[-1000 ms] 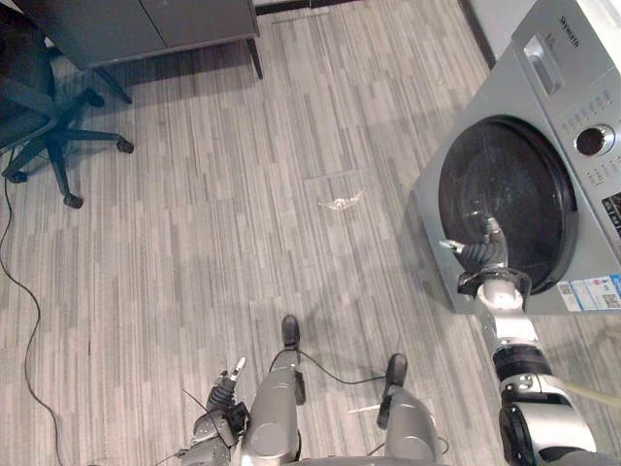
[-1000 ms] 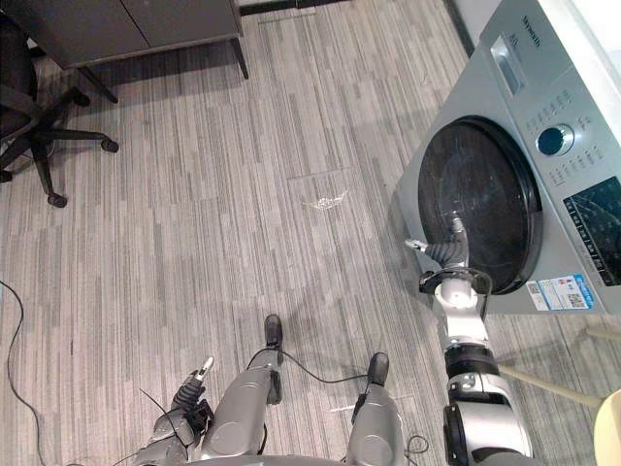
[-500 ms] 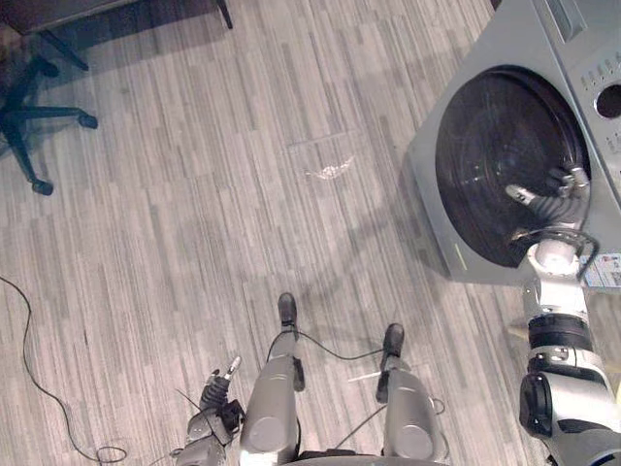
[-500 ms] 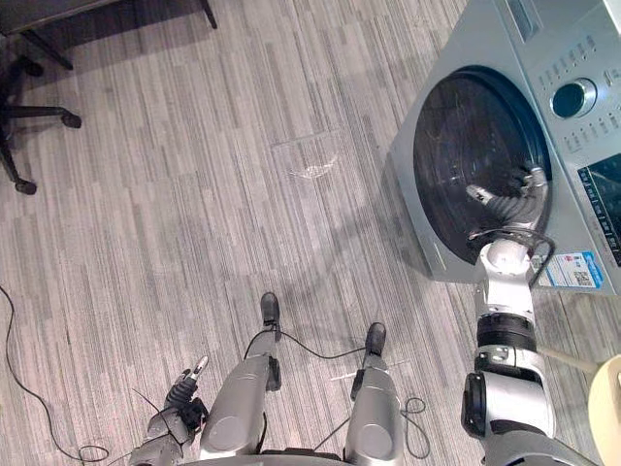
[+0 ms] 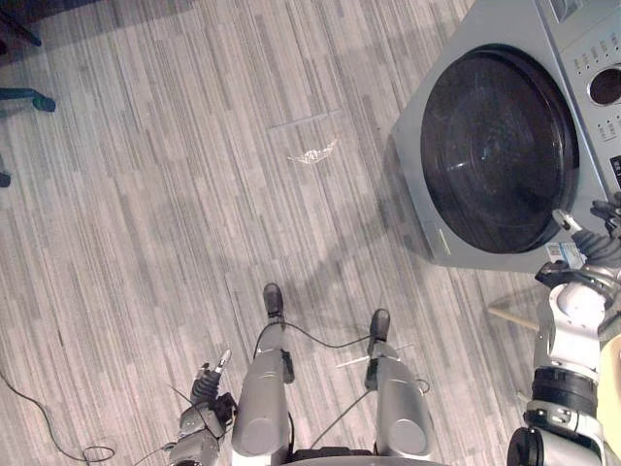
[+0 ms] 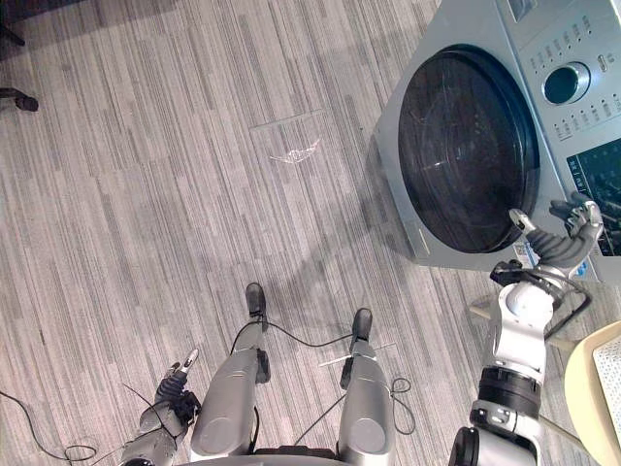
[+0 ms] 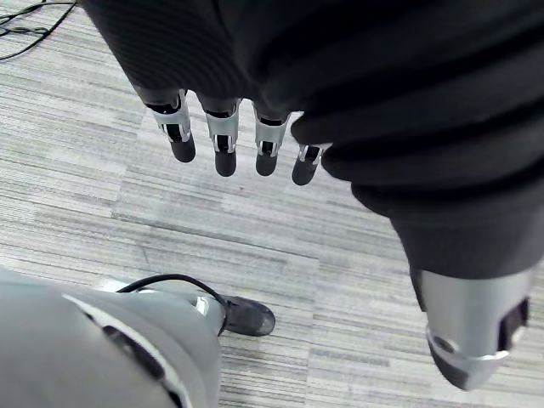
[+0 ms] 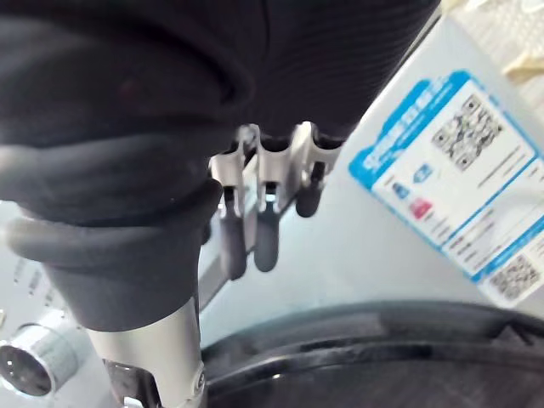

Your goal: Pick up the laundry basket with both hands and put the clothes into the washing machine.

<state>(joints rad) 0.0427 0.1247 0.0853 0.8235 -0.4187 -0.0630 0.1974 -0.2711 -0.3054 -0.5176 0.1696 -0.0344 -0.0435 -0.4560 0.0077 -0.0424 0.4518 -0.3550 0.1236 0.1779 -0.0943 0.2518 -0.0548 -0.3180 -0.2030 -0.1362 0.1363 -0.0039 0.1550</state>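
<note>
Silver and dark, the washer [image 6: 456,34] stands on the plank floor [image 5: 146,194] at the robot's right. Its round door [image 6: 466,146] is shut, so no clothes can go in yet.

The right hand [image 6: 558,241] is raised to the front panel, just beside the door's edge and close to a blue sticker [image 8: 450,161]. Its fingers [image 8: 265,229] are loosely bent with the thumb apart, and they hold nothing. Whether they touch the panel cannot be told. It is probably held there because the door must be opened first, and the edge on this side is where a pull would be made.

The left hand [image 5: 204,386] hangs low beside the left leg, over the floor. Its fingers [image 7: 223,140] are straight and relaxed and it is empty; it seems to have no work in this step.

A pale rounded rim [image 6: 579,383] shows at the robot's right, near the right arm, with something like mesh inside. It may be the basket, set aside so that both hands are free, but too little of it is visible to be sure. No clothes can be made out.

The task looks to be at an early step: the door comes first, then the basket with both hands.
</note>
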